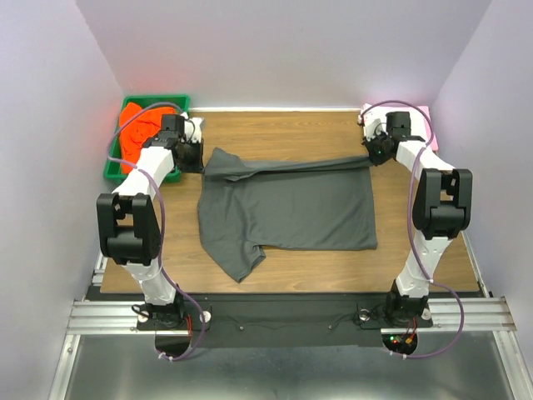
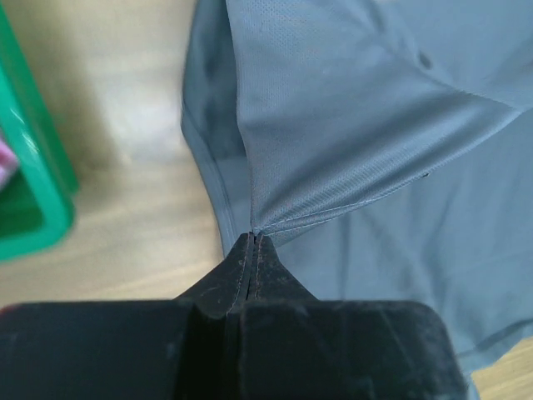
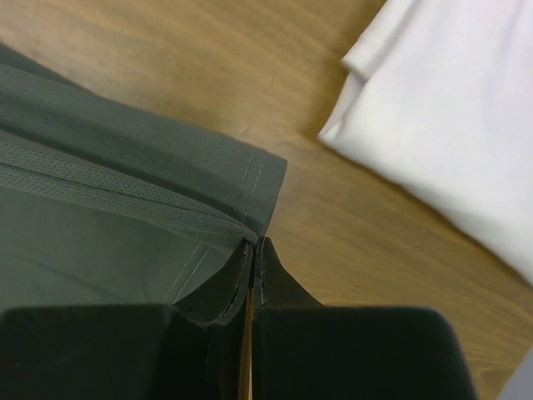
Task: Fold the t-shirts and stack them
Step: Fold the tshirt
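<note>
Two arms up top: grey tee (image 1: pixel 291 208) spread on table (image 1: pixel 275 133) centre, far edge stretched btwn them. L wrist: my left gripper (image 2: pixel 252 237) clamped on a fabric fold. R wrist: my right gripper (image 3: pixel 254 243) pinching hem corner; white tee (image 3: pixel 450 125) near.

Bare tabletop (image 1: pixel 350 267) open along near edge, charcoal t-shirt (image 1: pixel 291 208) covering middle, green bin (image 1: pixel 112 170) blocking far-left corner, white t-shirt (image 3: pixel 450 117) occupying far-right corner.

Wood-grain bench (image 1: pixel 333 267) boxed in by plain pale lilac walls (image 1: pixel 283 50) on three sides.
Even, soft lighting throughout; aluminium rail (image 1: pixel 283 312) along the near edge, dull grey metal sheet (image 1: pixel 275 375) below it, green plastic bin (image 1: pixel 112 173) at the far left corner.
</note>
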`<act>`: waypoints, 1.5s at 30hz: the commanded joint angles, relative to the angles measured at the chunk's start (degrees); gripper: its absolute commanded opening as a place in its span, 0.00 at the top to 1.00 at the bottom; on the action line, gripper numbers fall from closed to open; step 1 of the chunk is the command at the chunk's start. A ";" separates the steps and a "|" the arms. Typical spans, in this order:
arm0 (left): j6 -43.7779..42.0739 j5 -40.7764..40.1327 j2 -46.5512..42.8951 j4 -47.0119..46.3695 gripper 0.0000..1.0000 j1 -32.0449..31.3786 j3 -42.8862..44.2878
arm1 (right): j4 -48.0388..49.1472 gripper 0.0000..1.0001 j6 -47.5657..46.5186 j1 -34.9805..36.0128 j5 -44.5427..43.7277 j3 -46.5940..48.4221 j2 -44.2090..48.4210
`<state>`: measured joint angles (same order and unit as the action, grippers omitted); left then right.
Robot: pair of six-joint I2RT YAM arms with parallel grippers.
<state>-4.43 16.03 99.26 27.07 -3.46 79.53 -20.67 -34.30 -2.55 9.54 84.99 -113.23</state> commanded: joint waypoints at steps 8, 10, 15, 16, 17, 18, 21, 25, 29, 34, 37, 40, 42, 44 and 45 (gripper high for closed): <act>-0.14 -1.71 -0.56 -0.09 1.00 -0.66 -8.33 | -3.15 0.99 -3.31 -0.18 0.92 -4.74 1.96; -0.23 -1.53 0.14 0.00 1.00 -0.84 -8.77 | -3.50 1.00 -3.49 -0.18 1.36 -5.36 2.31; -0.06 -2.06 -0.82 0.35 1.00 -1.46 -9.74 | -4.56 0.99 -3.40 -0.09 1.71 -5.63 3.28; 0.03 -2.06 -1.00 0.53 1.00 -1.54 -9.83 | -4.73 0.99 -3.40 -0.09 1.88 -5.63 3.45; 0.29 -2.23 -1.09 0.70 1.00 -1.55 -9.83 | -4.91 1.00 -3.49 -0.09 2.15 -5.80 3.63; 0.30 -2.41 -1.00 0.79 1.00 -1.55 -10.00 | -5.17 0.99 -3.75 -0.09 2.41 -5.89 3.80; 0.12 -2.41 -0.91 1.06 1.00 -1.63 -10.70 | -6.23 0.99 -4.63 -0.09 2.50 -6.50 3.98; -0.32 -2.67 -1.18 1.14 1.00 -1.63 -11.23 | -7.28 0.99 -5.68 -0.09 2.68 -7.29 4.51; -0.32 -2.41 -1.44 1.32 1.00 -1.63 -11.41 | -8.07 1.00 -5.60 -0.09 2.77 -6.95 5.30; 0.12 -3.28 -1.97 1.32 1.00 -1.55 -10.97 | -10.00 0.99 -5.42 -0.09 3.20 -5.89 6.27; -0.14 -4.51 -1.97 1.14 1.00 -1.46 -10.80 | -11.50 1.00 -5.25 -0.09 3.64 -5.54 6.71; -0.14 -4.61 -1.18 1.41 1.00 -1.02 -9.66 | -13.34 0.99 -4.90 -0.09 4.35 -5.71 7.23; -0.14 -4.52 -0.92 1.32 1.00 -0.84 -8.78 | -14.31 1.00 -4.37 -0.09 4.87 -5.98 7.84; -0.49 -4.52 -0.65 1.41 1.00 -0.84 -8.42 | -14.75 1.00 -4.19 -0.09 5.31 -6.50 8.11; -0.58 -4.52 -0.48 1.49 1.00 -0.84 -8.25 | -15.02 0.99 -4.10 -0.09 5.57 -6.68 8.11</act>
<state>-4.23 12.78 99.53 27.59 -4.75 68.97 -33.63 -38.96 -2.55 13.82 77.62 -108.29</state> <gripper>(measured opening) 0.018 0.023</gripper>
